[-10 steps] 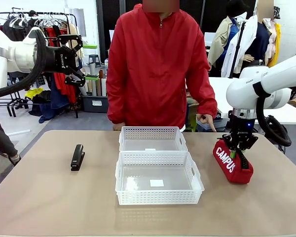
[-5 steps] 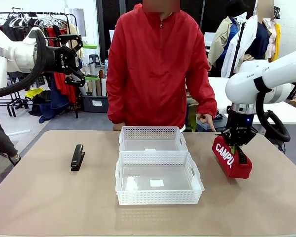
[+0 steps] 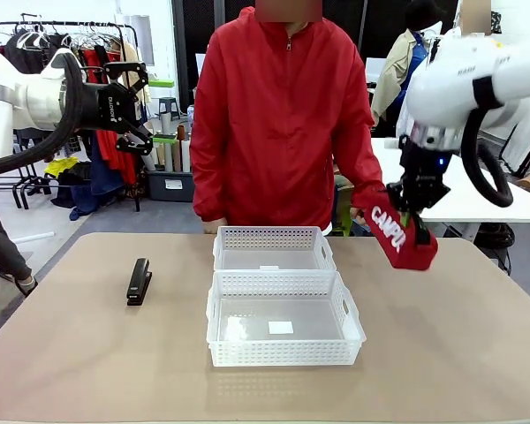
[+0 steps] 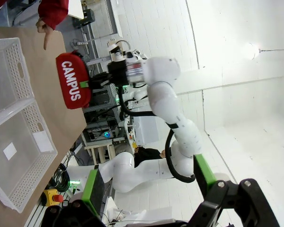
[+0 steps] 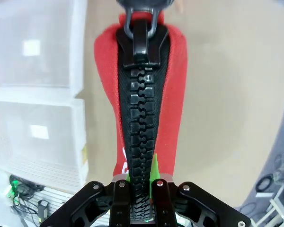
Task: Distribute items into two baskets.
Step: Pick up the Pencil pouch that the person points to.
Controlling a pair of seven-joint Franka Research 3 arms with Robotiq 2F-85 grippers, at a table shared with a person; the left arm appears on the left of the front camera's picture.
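The right claw (image 3: 412,210) hangs in the upper right of the front view, clamped shut on the red pouch (image 3: 399,234). The pouch is in the air above the table (image 3: 459,353), tilted, with its white lettering facing the camera. In the right wrist view the claw (image 5: 141,178) pinches the pouch (image 5: 173,94) along its black zip (green pads on either side of the teeth). The pouch stretches up the middle of that frame, the zip pull at its top.

The left claw (image 3: 144,106) sits high in the upper left of the front view with its fingers spread wide and nothing between them. In its own wrist view the claw (image 4: 149,182) shows two well-parted green pads at the bottom edge, and the pouch (image 4: 72,80) shows at upper left, held by the other arm.

The black stapler (image 3: 140,281) lies flat on the table at centre left, well apart from both baskets. The two white baskets stand in the middle of the frame, touching: the far basket (image 3: 269,237) is just above the near basket (image 3: 283,352), each holding only a small white label.

A person in a red jacket (image 3: 283,115) stands behind the table, at top centre. One hand (image 4: 43,33) points a finger down toward the table near the pouch.
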